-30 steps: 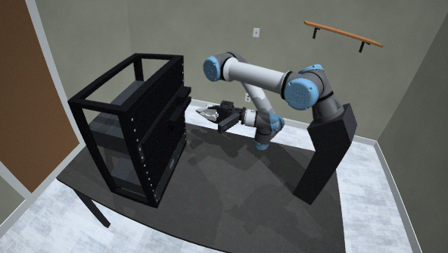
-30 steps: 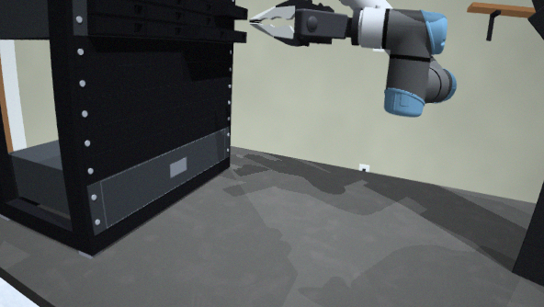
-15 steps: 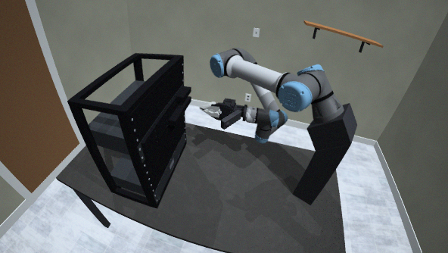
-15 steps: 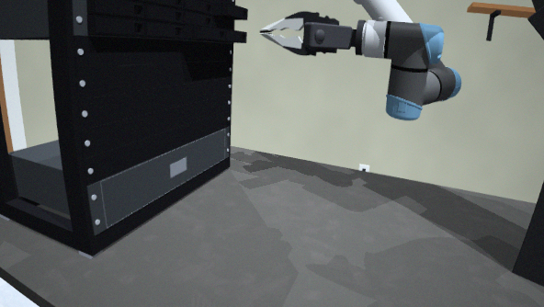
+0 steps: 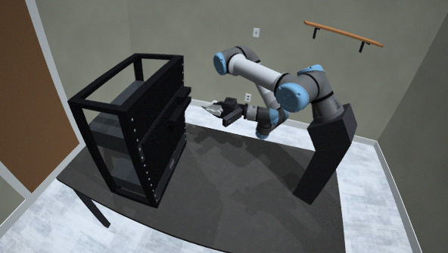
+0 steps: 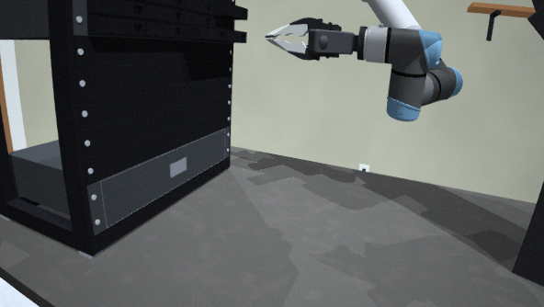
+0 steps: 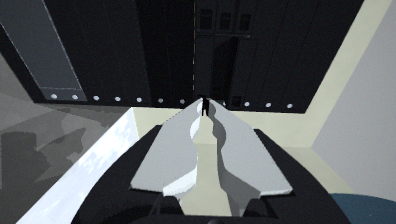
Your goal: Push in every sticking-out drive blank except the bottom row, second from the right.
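The black open-frame rack (image 5: 132, 125) stands on the dark table at the left, its front facing the arm. Near its top, two drive blanks stick out of the front face, one above the other (image 6: 235, 12) (image 6: 235, 36); they also show in the top view (image 5: 181, 99). Most of the front is too dark to tell the other blanks apart. My gripper (image 6: 269, 36) is shut and empty. It points at the rack front at the height of the upper rows, a short gap away from the protruding blanks. In the wrist view the closed fingertips face the dark rack front.
A grey panel (image 6: 161, 176) runs across the bottom of the rack front. The arm's black pedestal (image 5: 325, 151) stands on the table at the right. A wooden shelf (image 5: 342, 34) hangs on the back wall. The table's front edge lies close to the rack.
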Motion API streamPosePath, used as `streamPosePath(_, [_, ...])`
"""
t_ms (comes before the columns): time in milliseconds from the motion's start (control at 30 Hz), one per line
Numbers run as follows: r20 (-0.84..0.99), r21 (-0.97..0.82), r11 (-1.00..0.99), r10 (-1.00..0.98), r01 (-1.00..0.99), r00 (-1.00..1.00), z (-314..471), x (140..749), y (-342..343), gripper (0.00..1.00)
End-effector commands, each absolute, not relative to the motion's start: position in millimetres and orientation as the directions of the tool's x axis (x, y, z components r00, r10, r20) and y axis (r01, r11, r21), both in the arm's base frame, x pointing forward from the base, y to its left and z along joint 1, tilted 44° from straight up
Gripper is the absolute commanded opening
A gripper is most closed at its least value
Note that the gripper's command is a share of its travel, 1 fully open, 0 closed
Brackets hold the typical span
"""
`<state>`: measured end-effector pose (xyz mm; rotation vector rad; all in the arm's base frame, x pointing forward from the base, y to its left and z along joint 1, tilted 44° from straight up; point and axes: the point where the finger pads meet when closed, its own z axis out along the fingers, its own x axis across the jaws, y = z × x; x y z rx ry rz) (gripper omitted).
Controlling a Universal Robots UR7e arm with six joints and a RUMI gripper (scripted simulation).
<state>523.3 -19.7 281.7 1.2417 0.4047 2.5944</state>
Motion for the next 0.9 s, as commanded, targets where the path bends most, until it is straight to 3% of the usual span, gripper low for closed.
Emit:
streamPosePath(0, [0.720,0.346,-0.934,0.327,-0.092,-0.612,282,524,-22,0.00])
streamPosePath(867, [0.720,0.346,-0.934,0.327,-0.092,-0.612,316,568,-13,0.00])
